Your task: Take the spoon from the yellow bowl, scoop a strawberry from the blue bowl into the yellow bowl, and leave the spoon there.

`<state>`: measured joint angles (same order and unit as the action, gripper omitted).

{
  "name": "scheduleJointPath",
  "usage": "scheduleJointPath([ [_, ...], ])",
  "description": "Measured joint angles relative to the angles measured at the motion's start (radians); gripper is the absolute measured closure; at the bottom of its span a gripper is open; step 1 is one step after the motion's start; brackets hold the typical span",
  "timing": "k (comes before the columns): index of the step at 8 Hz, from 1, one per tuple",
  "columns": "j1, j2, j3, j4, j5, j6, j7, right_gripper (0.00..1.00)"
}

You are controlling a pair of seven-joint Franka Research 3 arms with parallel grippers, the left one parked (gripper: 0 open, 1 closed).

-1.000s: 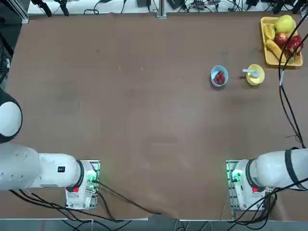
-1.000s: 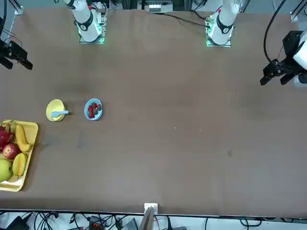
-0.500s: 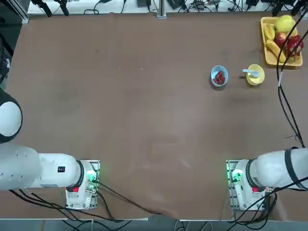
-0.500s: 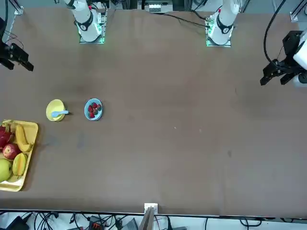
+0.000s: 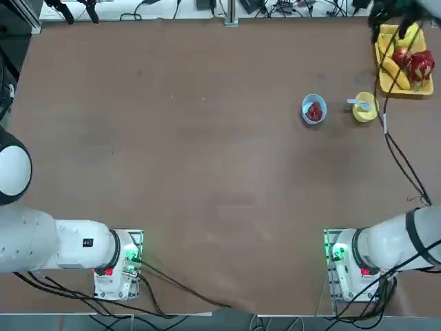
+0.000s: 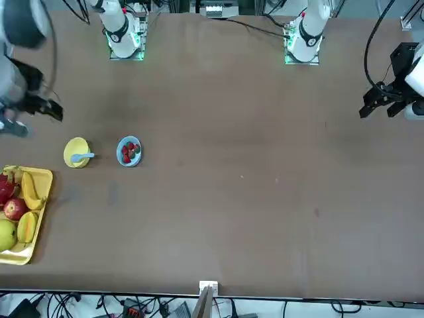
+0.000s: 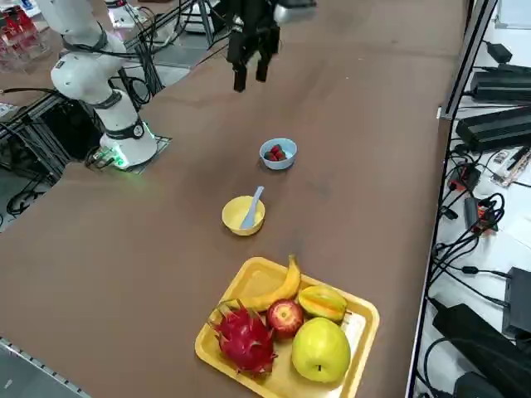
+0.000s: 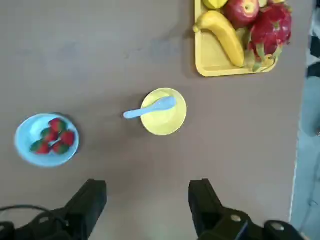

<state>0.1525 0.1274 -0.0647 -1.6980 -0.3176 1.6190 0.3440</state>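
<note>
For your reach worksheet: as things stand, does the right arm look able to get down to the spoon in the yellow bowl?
Probably yes. The right gripper hangs above the table with open jaws, and nothing lies between it and the spoon, whose handle juts over the yellow bowl's rim toward the blue bowl. The fruit tray sits clear.

The working right arm's black end effector (image 6: 40, 109) now hangs further in over the brown desk (image 6: 225, 179) than a second ago, when it sat at the very edge of the front view. It is now near the small round yellow bowl (image 6: 76, 152), though apart from it and raised above the surface. The arm's large white joint now shows in the front view's upper left corner. In the top view the dark cable trailing from the right arm now runs further left, and now crosses the rectangular yellow fruit tray (image 5: 383, 72) nearer its left side.
</note>
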Motion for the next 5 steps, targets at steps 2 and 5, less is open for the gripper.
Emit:
scheduleJointPath([
  [2, 0.022, 0.07, 0.0, -0.084, -0.097, 0.102, 0.187, 0.0],
  [5, 0.057, 0.177, 0.0, -0.142, -0.227, 0.154, 0.429, 0.0],
])
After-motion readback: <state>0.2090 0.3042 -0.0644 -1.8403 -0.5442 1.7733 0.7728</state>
